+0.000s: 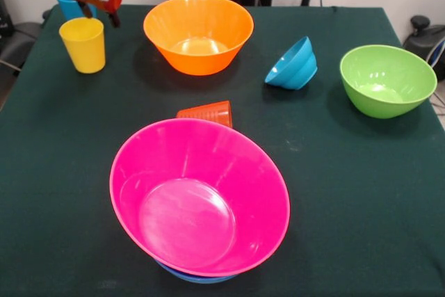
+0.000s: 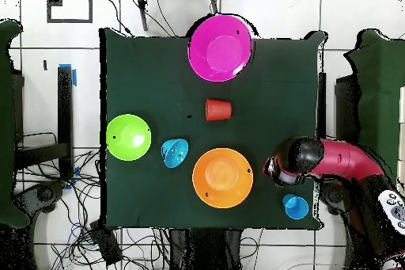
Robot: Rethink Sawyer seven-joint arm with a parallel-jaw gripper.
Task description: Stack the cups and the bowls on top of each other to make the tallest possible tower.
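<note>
The pink bowl sits nearest, nested over a blue bowl on the table; no writing is legible. The hand is open; it hangs above the yellow cup, beside the sky-blue cup. Beyond the pink bowl lies the orange-red cup, then the orange bowl, ridged blue bowl and green bowl.

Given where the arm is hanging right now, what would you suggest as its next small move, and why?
Probably lower the gripper onto the yellow cup and grasp it. The arm hangs right over that corner, next to the yellow cup and the sky-blue cup, both upright and unstacked. The pink bowl already sits on a blue bowl, so a cup could go on that stack. The gripper stands open.
</note>
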